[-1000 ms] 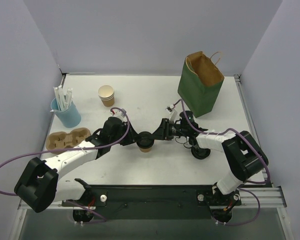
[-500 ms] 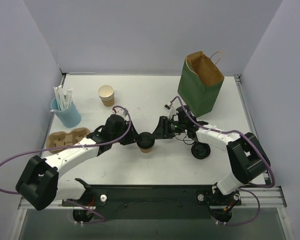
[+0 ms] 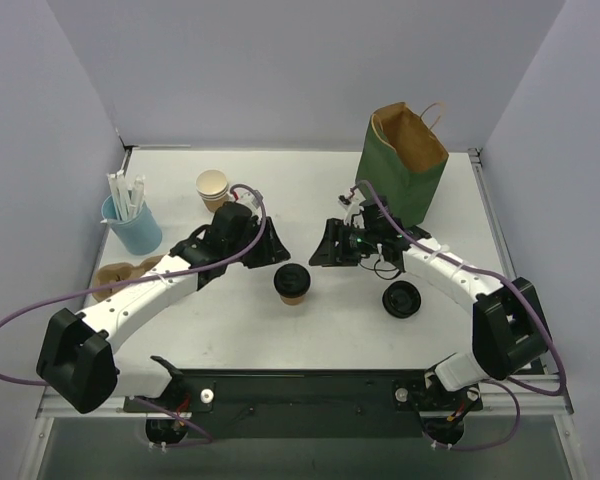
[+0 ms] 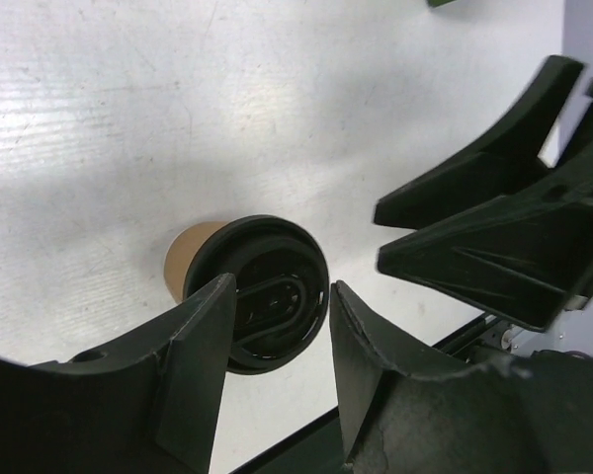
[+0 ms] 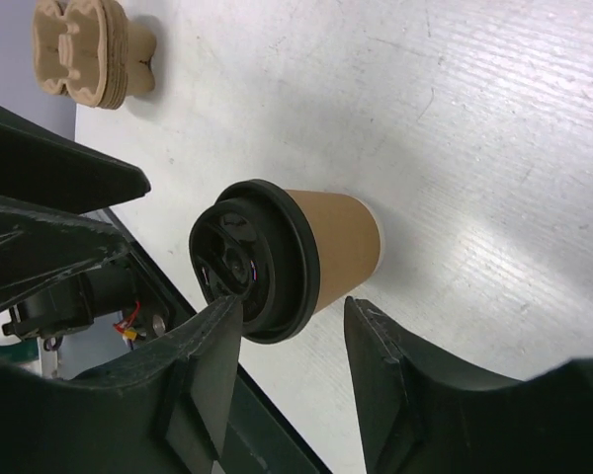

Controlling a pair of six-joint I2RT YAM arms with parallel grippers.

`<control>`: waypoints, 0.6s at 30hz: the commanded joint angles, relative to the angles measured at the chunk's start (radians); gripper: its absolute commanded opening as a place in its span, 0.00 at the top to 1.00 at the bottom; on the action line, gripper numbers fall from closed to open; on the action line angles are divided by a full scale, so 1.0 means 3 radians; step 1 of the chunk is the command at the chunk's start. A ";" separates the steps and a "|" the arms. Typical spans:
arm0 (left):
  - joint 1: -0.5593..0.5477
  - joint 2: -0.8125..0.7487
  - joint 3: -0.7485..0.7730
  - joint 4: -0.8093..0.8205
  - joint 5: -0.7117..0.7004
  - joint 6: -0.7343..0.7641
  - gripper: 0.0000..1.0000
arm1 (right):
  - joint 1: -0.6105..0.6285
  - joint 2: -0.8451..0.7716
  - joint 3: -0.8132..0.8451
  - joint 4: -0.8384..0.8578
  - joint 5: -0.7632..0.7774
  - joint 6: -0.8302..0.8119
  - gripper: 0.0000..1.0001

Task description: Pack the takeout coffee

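The takeout coffee (image 3: 292, 284), a brown paper cup with a black lid, stands upright on the table between the two arms. My left gripper (image 3: 277, 251) hovers just left of and above it, open and empty. My right gripper (image 3: 320, 254) hovers just to the right, also open and empty. In the left wrist view the coffee (image 4: 257, 291) shows lid-up beyond the spread fingers (image 4: 203, 360). Seen from the right wrist, the coffee (image 5: 295, 257) lies beyond the parted fingers (image 5: 395, 375), which do not touch it. The green paper bag (image 3: 400, 175) stands open at the back right.
A loose black lid (image 3: 402, 299) lies right of the coffee, under the right arm. A lidless paper cup (image 3: 213, 190) stands at the back left. A blue cup of straws (image 3: 132, 222) and a pulp cup carrier (image 3: 130, 272) sit at the left.
Both grippers were close against the coffee from either side. They have opened and drawn back up and away from it. The coffee has stayed in place.
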 commanded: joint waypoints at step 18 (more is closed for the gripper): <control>-0.0053 0.0219 -0.0527 0.0221 -0.0088 0.0091 0.49 | 0.0154 -0.0096 -0.0679 0.0909 -0.0254 0.0917 0.63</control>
